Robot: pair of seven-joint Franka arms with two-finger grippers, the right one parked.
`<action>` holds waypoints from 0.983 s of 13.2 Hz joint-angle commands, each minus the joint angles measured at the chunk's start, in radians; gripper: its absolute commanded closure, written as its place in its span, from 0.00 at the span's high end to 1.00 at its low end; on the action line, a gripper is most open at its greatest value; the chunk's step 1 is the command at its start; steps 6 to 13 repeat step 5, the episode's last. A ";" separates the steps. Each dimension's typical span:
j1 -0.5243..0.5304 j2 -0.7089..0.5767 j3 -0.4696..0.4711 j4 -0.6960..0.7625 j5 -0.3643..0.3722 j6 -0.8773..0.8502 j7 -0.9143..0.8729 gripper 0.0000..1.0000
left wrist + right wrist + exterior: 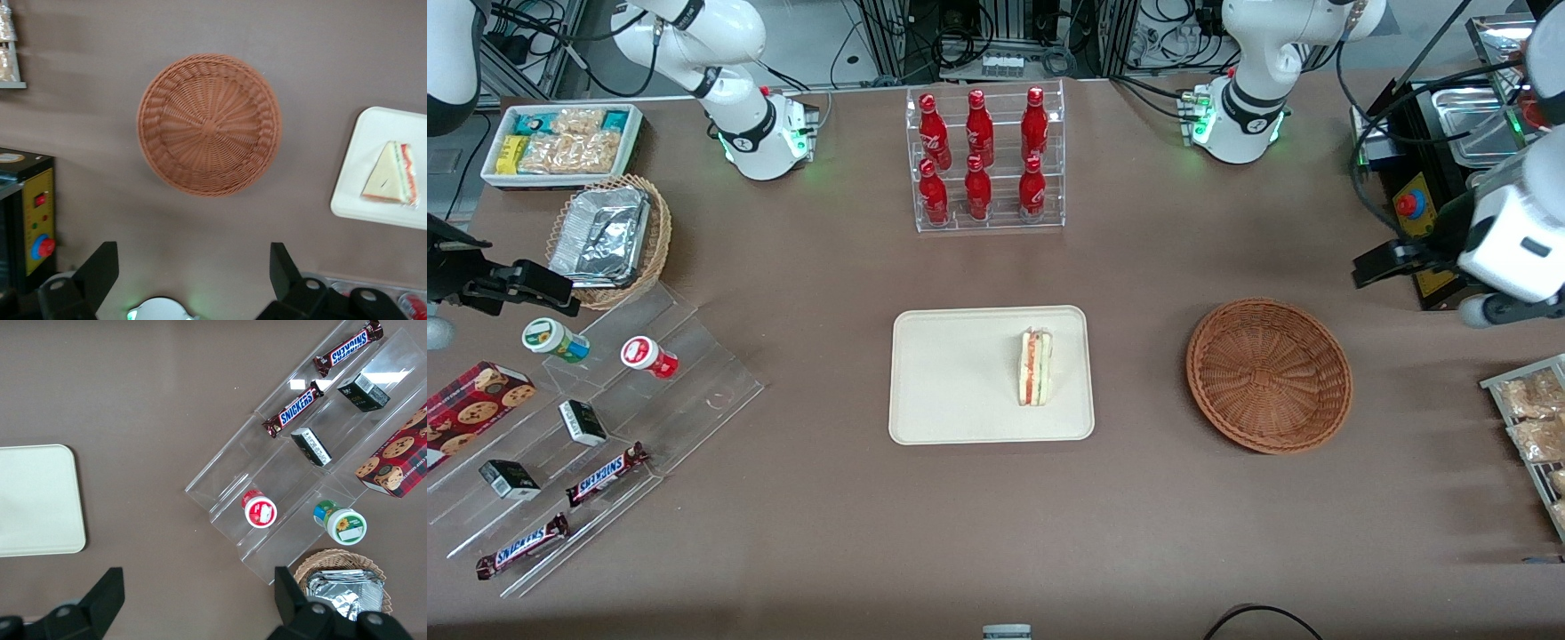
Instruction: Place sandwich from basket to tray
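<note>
Lying on the tray (960, 373), toward the edge nearest the basket (1269, 374), the sandwich (1036, 366) rests on its side, filling stripes visible along the cut edge. Basket holds nothing. Left gripper (193, 273) hangs above the bench, off toward the working arm's end, well apart from the tray; jaws spread wide, carrying nothing. Judgement: transfer has happened, none of the move remains. To finish well, leave the sandwich on the tray and keep the gripper high, clear of the wicker rim and of the black control box (30, 213) near the basket.
</note>
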 commanded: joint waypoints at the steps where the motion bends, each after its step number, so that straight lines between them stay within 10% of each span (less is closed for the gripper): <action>1: -0.003 -0.053 0.026 -0.014 0.012 -0.063 0.048 1.00; 13: -0.003 -0.088 0.028 -0.026 0.014 -0.128 0.053 1.00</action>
